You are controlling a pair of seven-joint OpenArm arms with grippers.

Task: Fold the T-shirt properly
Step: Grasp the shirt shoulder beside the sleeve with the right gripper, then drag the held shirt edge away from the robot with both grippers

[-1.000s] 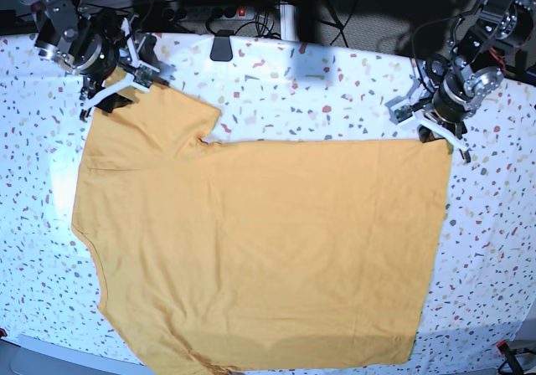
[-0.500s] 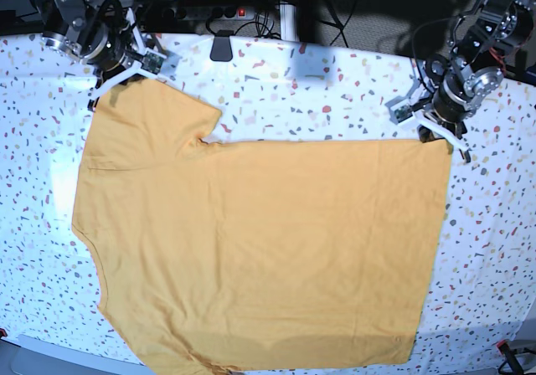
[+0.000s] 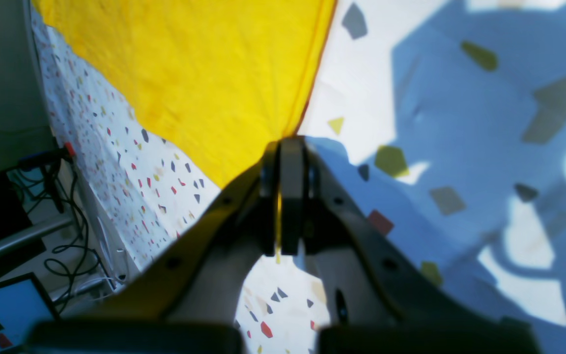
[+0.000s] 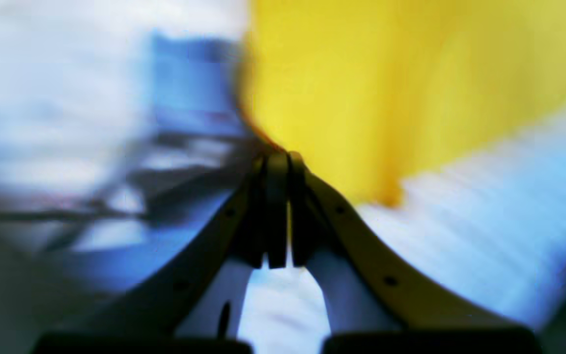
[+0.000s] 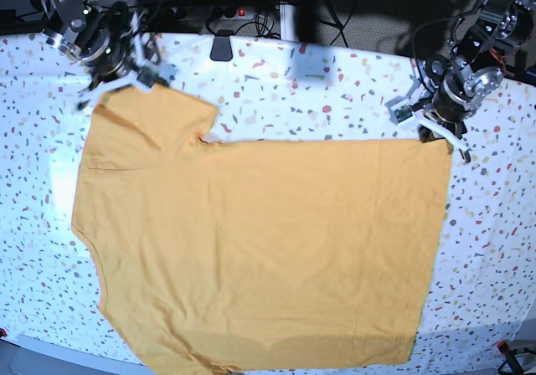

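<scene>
The orange-yellow T-shirt [image 5: 260, 241] lies spread flat on the speckled table, its sleeve toward the far left. In the base view my left gripper [image 5: 437, 136] sits at the shirt's far right corner. The left wrist view shows it [image 3: 285, 147] shut, with a thin edge of the T-shirt [image 3: 204, 73] pinched between the fingers. My right gripper [image 5: 115, 86] is at the top edge of the sleeve. The right wrist view is blurred, but it [image 4: 277, 160] stands shut where the yellow T-shirt [image 4: 361, 88] meets its tips.
The speckled white table cover [image 5: 335, 90] runs past the shirt on the left, right and far sides. A black clamp-like object [image 5: 222, 48] sits at the far edge, with a power strip [image 5: 241, 11] and cables behind it. The shirt's lower hem reaches the near table edge.
My right gripper has gone from open to shut at the sleeve's top edge and shifted slightly there. The left arm and the shirt body have not moved.
</scene>
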